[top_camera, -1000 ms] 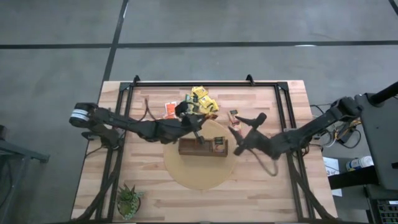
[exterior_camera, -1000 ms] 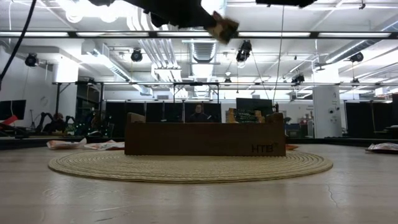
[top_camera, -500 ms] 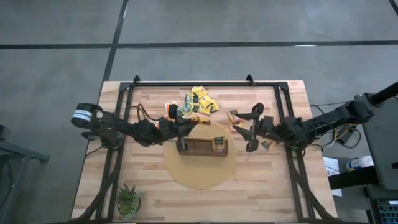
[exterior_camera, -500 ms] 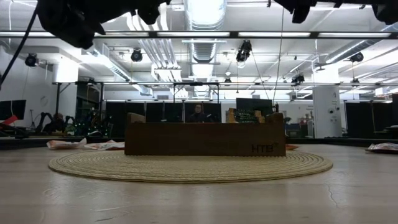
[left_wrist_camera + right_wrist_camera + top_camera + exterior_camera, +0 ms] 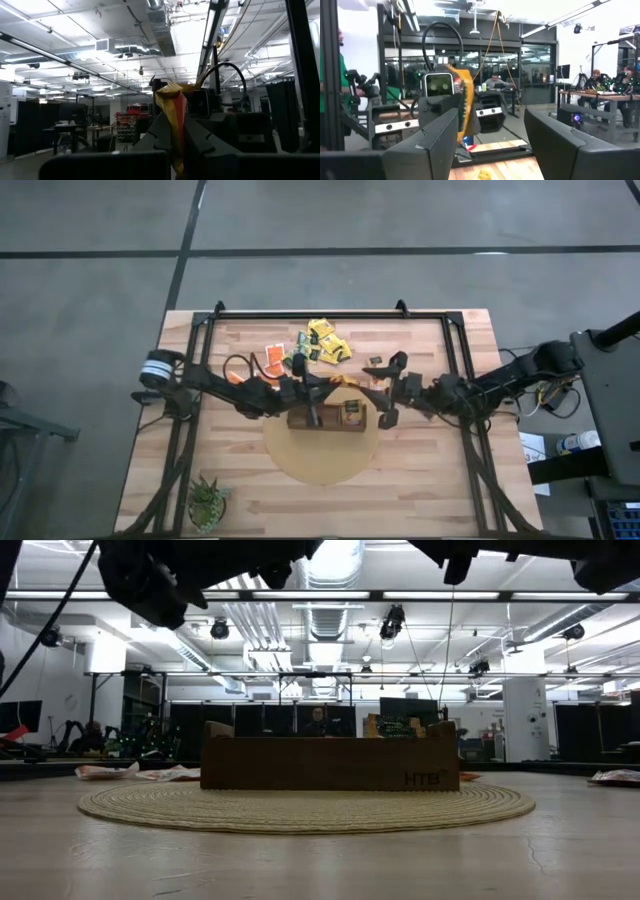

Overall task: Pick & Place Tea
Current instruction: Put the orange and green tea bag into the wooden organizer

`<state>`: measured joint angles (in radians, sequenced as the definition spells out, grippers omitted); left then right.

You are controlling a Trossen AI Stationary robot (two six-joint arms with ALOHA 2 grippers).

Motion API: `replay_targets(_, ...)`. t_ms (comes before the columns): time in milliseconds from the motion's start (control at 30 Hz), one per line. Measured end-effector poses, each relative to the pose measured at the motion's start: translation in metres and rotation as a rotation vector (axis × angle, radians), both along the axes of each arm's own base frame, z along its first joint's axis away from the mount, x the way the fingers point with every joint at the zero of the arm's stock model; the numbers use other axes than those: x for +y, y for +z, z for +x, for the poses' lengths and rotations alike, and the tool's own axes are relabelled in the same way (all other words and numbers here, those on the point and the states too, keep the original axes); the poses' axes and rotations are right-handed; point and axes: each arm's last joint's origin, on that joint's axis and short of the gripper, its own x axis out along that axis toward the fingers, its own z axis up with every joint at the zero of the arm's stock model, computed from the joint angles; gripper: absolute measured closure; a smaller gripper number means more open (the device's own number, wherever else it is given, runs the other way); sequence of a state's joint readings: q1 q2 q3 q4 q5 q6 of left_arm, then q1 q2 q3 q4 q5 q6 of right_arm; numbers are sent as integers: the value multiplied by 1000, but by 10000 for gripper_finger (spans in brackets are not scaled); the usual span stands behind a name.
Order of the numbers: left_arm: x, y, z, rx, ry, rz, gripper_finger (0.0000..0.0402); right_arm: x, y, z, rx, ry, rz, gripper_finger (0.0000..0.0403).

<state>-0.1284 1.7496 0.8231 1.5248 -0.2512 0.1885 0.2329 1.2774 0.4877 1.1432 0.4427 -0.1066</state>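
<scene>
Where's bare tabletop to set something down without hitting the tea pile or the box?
Free: front right corner, beyond the round mat, and the front strip between mat and potted plant. Crowded: the far middle, with loose tea sachets, both grippers, and the brown box.

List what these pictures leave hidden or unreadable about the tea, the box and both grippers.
- Box compartments: the high view is too small and the arms overlap it; in the low view its front wall hides the inside.
- Print on the sachet held in the left gripper: seen edge-on in the left wrist view.
- Right gripper: open, empty; in the low view both grippers are cut off at the top edge.
- Loose sachets: too small to count.
</scene>
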Motion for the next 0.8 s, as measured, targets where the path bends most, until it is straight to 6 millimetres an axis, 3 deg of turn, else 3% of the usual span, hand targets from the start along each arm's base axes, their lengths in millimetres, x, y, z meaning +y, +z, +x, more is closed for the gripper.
replay_targets(667,-1,-1,10,53,0,6,386,3,-8,12,-20,79,63,185)
replay_targets(800,-2,0,13,74,0,9,386,4,-6,17,19,78,55,212)
